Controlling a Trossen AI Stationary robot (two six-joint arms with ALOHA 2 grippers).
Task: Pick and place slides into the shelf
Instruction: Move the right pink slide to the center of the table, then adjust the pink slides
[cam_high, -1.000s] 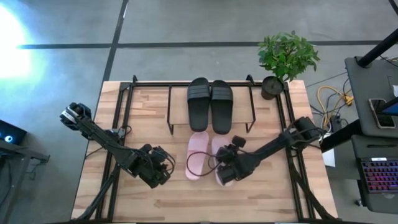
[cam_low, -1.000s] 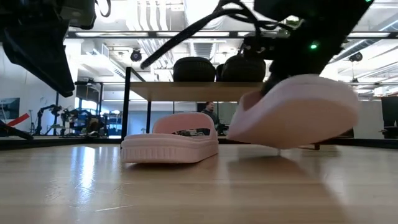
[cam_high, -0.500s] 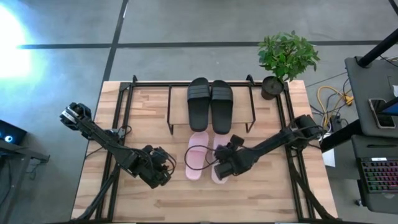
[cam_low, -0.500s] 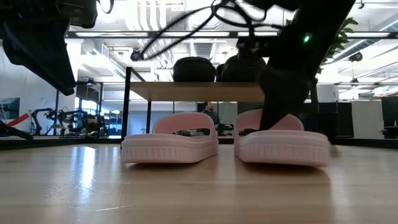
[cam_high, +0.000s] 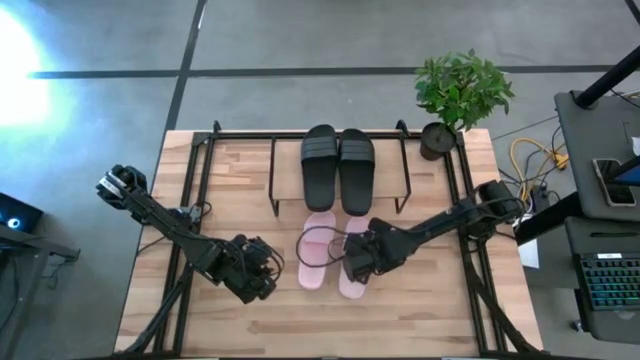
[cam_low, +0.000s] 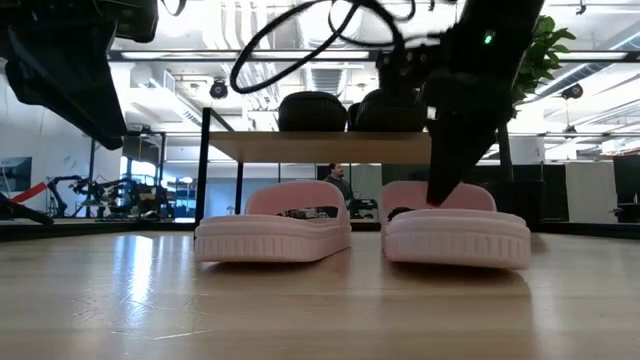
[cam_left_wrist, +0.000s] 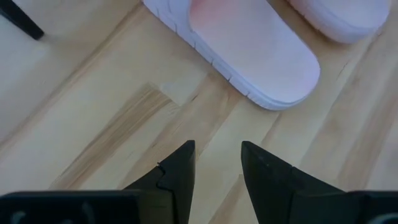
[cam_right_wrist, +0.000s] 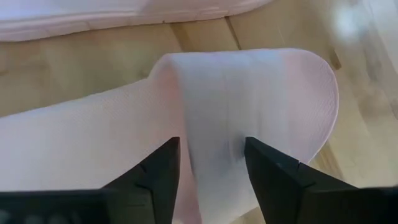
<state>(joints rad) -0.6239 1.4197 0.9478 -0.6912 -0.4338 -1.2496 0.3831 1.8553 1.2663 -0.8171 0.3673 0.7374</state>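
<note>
At the centre of the high view, the right gripper (cam_high: 352, 262) is straddling the strap of the right pink slide (cam_high: 352, 268), fingers spread, lying flat beside its mate (cam_high: 316, 262) below the shelf (cam_high: 272, 178), while the left gripper (cam_high: 262, 280) is waiting, fingers parted, lower left.

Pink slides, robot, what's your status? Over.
Right gripper open around the strap of right pink slide, flat on table. Left gripper open, empty. Black pair on shelf. Nothing blocking.
</note>
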